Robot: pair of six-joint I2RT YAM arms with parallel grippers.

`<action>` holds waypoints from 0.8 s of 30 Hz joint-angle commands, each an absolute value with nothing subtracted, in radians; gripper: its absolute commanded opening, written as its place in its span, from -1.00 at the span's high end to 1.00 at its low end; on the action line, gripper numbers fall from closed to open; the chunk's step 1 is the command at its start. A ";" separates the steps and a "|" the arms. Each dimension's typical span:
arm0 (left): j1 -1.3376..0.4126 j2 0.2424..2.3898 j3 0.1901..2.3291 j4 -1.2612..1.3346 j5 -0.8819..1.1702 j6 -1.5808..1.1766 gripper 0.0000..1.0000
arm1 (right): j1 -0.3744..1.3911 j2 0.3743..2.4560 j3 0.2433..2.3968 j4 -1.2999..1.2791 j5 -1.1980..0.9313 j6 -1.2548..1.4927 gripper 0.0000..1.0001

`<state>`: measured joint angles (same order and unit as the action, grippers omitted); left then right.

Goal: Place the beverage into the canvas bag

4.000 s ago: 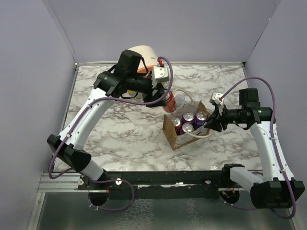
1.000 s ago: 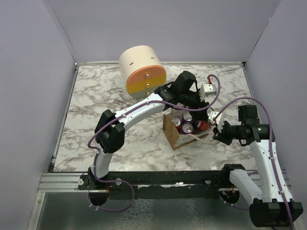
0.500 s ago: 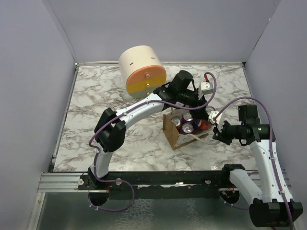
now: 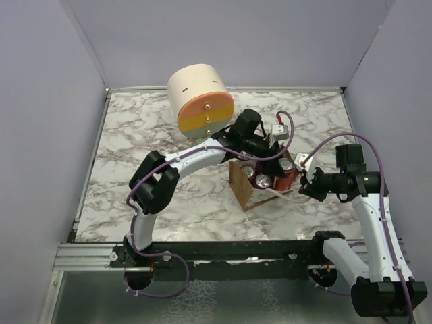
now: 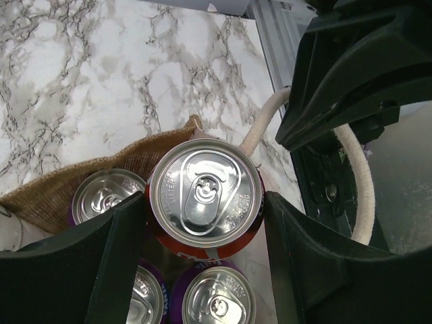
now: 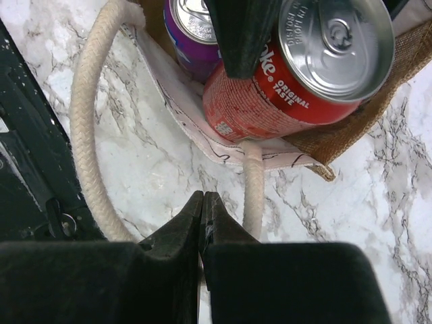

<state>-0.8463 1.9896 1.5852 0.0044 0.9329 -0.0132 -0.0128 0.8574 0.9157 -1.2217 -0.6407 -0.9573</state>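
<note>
Black plastic fingers (image 5: 101,270) of left gripper (image 5: 206,202) stand part-open, pressed against both sides of red can (image 5: 204,192). Can is smooth cylinder, with silver lid and pull tab.

Can sits at corner of canvas bag (image 5: 61,189), lid up, long axis near vertical with slight lean. Lower end hidden behind bag wall.

Bag: coarse tan weave, pale panel, thick cream rope handle (image 6: 84,135). Purple cans (image 5: 108,196) alongside, some cut off by frame.

Right gripper (image 6: 202,202) pinched fully closed just beside handle. Whether anything lies between its tips is unclear.

Veined marble table (image 4: 135,128) underneath.
</note>
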 commanded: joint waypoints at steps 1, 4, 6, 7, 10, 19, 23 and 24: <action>-0.835 1.912 1.563 0.089 1.038 -0.007 1.00 | -0.009 0.862 0.951 -1.232 -0.670 -0.943 0.96; -0.830 1.902 1.546 0.064 1.047 0.040 1.00 | -0.009 0.867 0.954 -1.231 -0.672 -0.941 0.96; -0.831 1.900 1.536 0.039 1.054 0.089 1.00 | -0.009 0.870 0.953 -1.230 -0.674 -0.941 0.96; -0.831 1.899 1.531 0.028 1.057 0.111 1.00 | -0.009 0.872 0.953 -1.229 -0.673 -0.940 0.96; -0.831 1.903 1.528 -0.008 1.050 0.174 1.00 | -0.009 0.876 0.951 -1.225 -0.672 -0.938 0.96; -0.839 1.933 1.550 -0.126 1.001 0.350 0.96 | -0.009 0.891 0.951 -1.221 -0.682 -0.924 0.95; -0.847 1.956 1.566 -0.140 0.976 0.384 0.93 | -0.009 0.894 0.961 -1.220 -0.699 -0.918 0.95; -0.850 1.963 1.573 -0.147 0.971 0.398 0.91 | -0.009 0.897 0.963 -1.218 -0.704 -0.917 0.95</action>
